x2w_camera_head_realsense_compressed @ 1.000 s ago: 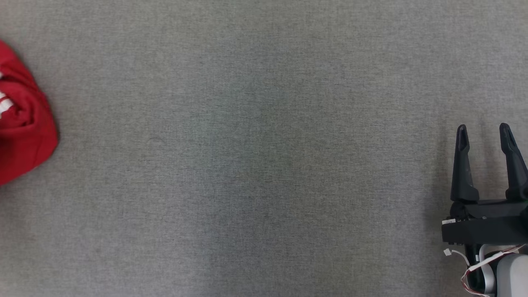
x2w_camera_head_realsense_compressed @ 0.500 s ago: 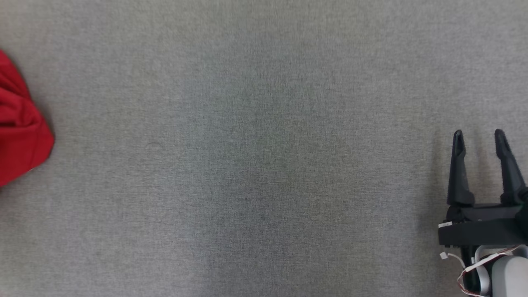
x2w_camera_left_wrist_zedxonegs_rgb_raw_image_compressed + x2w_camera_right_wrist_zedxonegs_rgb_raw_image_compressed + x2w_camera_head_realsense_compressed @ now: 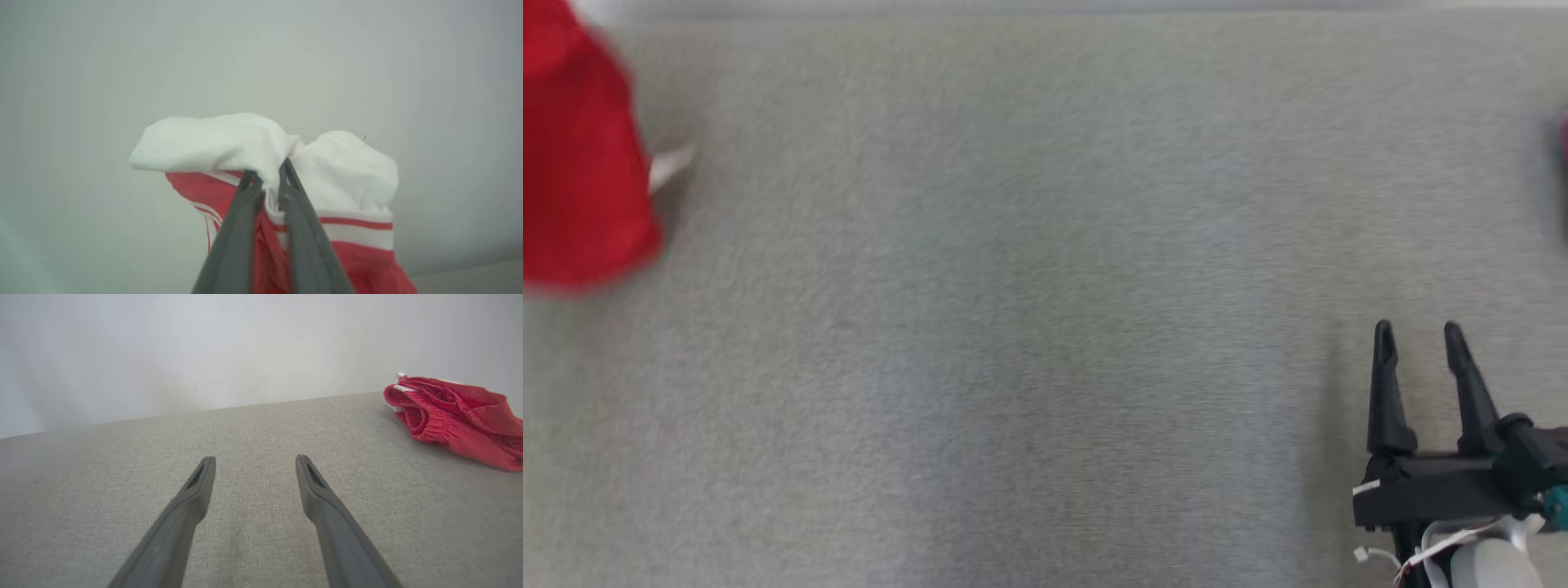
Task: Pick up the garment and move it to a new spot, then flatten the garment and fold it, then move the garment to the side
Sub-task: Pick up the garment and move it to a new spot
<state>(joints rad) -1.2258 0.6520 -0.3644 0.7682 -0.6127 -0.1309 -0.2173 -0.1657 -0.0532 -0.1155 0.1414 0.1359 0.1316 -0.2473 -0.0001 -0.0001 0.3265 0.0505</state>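
The left pincer (image 3: 267, 171) is clamped on the garment (image 3: 347, 175), its two dark fingers (image 3: 233, 228) pressed close together with a fold of white cloth pinched between the tips. In the left wrist view the cloth bunches over the fingertips in two white lobes, with red fabric and thin red-and-white stripes hanging below, all seen against a pale wall (image 3: 122, 61). In the head view the garment (image 3: 580, 163) shows as a blurred red mass at the far left of the grey tabletop (image 3: 1013, 327), with a small white tab (image 3: 670, 163) sticking out on its right side. The right pincer (image 3: 1419, 331) sits at the near right, well apart from the garment, its fingers spread and nothing between them. Its own wrist view shows the same gap between the fingers (image 3: 255, 459) above bare grey fabric (image 3: 245, 416). To the far right of them, a second red garment (image 3: 457, 416) with a gathered waistband lies crumpled on the tabletop.
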